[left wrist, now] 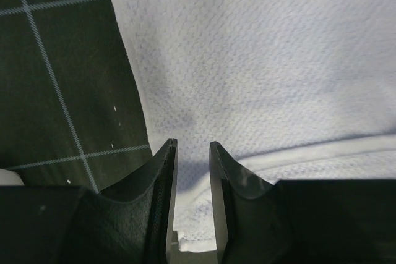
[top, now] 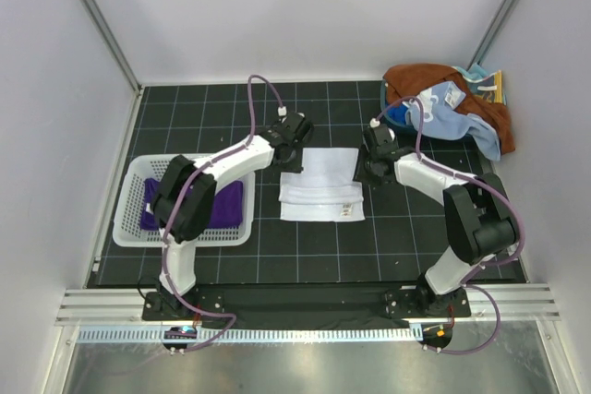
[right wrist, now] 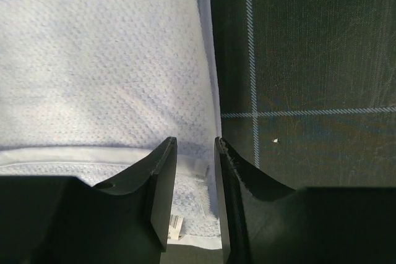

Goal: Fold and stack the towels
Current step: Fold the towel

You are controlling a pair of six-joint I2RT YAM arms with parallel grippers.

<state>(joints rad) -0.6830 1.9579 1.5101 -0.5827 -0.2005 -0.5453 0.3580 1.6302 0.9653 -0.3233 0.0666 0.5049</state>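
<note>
A plain white towel (top: 320, 187) lies partly folded in the middle of the black gridded mat. It also shows in the left wrist view (left wrist: 260, 60) and the right wrist view (right wrist: 93, 60). My left gripper (top: 294, 156) (left wrist: 193, 146) hovers over the towel's far left edge, jaws a narrow gap apart with nothing between them. My right gripper (top: 367, 173) (right wrist: 195, 143) hovers over the far right edge, also slightly open and empty. A dark purple towel (top: 226, 205) lies in the white basket. A rust-brown towel (top: 416, 78) and a light blue towel (top: 459, 115) are heaped at the back right.
The white slotted basket (top: 132, 224) stands at the left of the mat, beside the left arm. White walls with metal posts enclose the back and sides. A metal rail runs along the near edge behind the arm bases.
</note>
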